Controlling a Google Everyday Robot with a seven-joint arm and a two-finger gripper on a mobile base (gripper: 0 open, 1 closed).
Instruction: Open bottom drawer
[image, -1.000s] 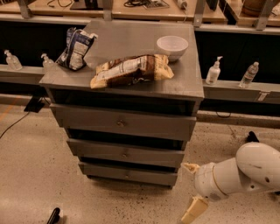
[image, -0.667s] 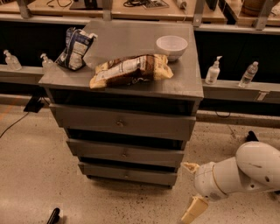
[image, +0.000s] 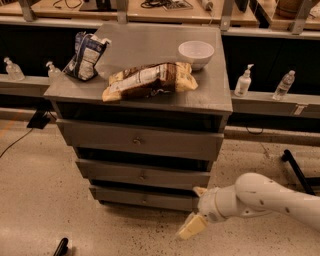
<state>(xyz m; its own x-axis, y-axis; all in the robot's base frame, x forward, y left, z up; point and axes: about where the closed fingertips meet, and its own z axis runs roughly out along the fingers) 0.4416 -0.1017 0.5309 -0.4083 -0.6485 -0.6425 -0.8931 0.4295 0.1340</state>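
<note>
- The claw (image: 196, 208) hangs low at the chest's front right corner, just above the floor (image: 100, 230). Its 2 tan fingers (image: 191, 226) stand apart and hold nothing.
- The upper finger lies close to the right end of the bottom drawer (image: 125, 196), at about 12 o'clock from the claw's middle. Whether it touches the wood I cannot tell.
- That drawer is the lowest of 3 and looks shut or nearly so. Its small round knob (image: 145, 200) sits at about 9 o'clock from the claw and is not yet grasped.
- The white arm (image: 260, 200) runs off toward 3 o'clock and is cut by the frame edge.
- Risk: the claw is well off to the side of the knob. Closing here would catch only the drawer's corner or nothing.
- Risk: the middle drawer (image: 115, 171) sits just above with a matching knob. A slightly high approach could pull the wrong one.
- Risk: a hard tug could rock the chest and shift what lies on its top surface (image: 150, 47). A snack bag (image: 150, 81), a white bowl (image: 196, 52) and a second bag (image: 85, 56) lie there.
- Hard to make out: the knob is small and dim, the gaps between drawers are in shadow, and the chest's feet are hidden.
</note>
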